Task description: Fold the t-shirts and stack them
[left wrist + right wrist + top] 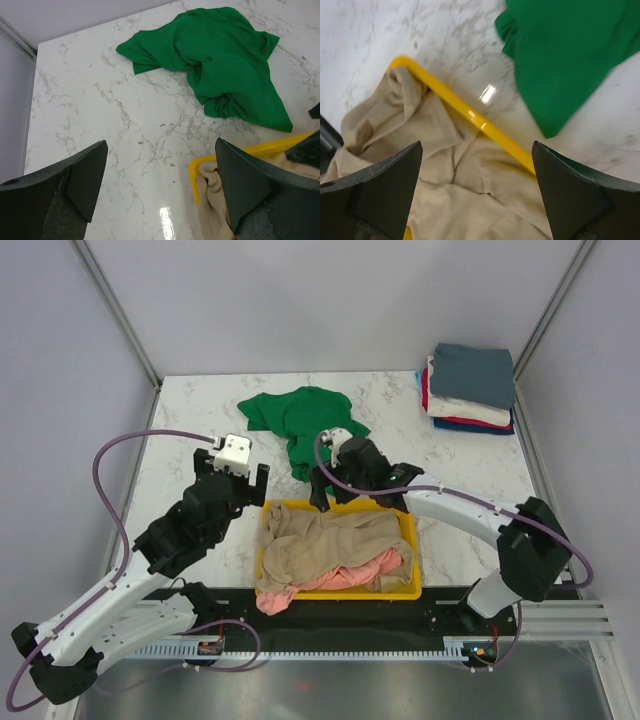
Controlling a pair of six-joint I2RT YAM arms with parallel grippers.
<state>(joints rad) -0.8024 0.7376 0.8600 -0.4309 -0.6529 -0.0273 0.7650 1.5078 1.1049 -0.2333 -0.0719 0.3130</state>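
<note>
A bright green t-shirt (303, 422) lies crumpled on the marble table behind the bin; it also shows in the left wrist view (220, 65) and the right wrist view (570, 55). A beige t-shirt (330, 540) and a salmon pink one (350, 575) lie heaped in the yellow bin (410, 540). A stack of folded t-shirts (470, 388), slate blue on top, sits at the far right. My left gripper (243, 477) is open and empty, left of the bin's far corner. My right gripper (345, 490) is open and empty above the bin's far rim (470, 112).
The yellow bin's corner (200, 167) with beige cloth (212, 200) shows at the right of the left wrist view. Grey walls close the table on three sides. Purple cables loop from both arms.
</note>
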